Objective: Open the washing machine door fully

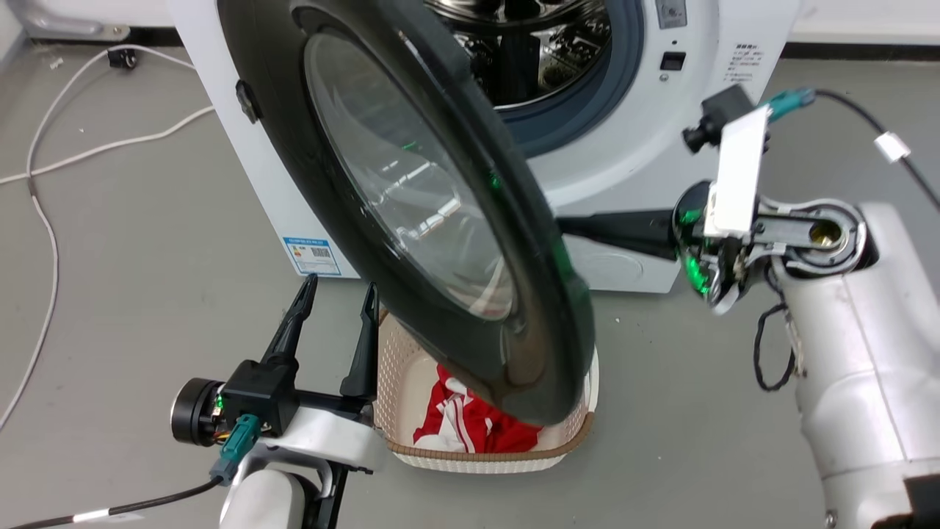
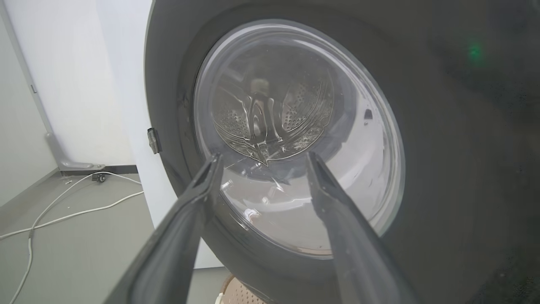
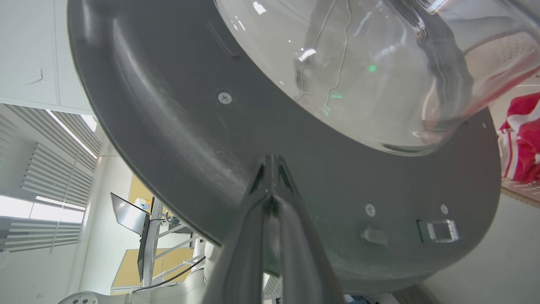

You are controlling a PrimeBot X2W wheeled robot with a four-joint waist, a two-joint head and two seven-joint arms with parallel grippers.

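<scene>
Right jaws, closed, touch the washing machine door.

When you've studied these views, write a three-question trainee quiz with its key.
1. True or false: the left end effector is shut.
2. The shut right end effector meets the washing machine door with its tips on the door's: A outer glass; B grey inner rim; C hinge.
3. What lies in the basket beneath the door?
Key: 1 false; 2 B; 3 red-and-white clothing.
</scene>
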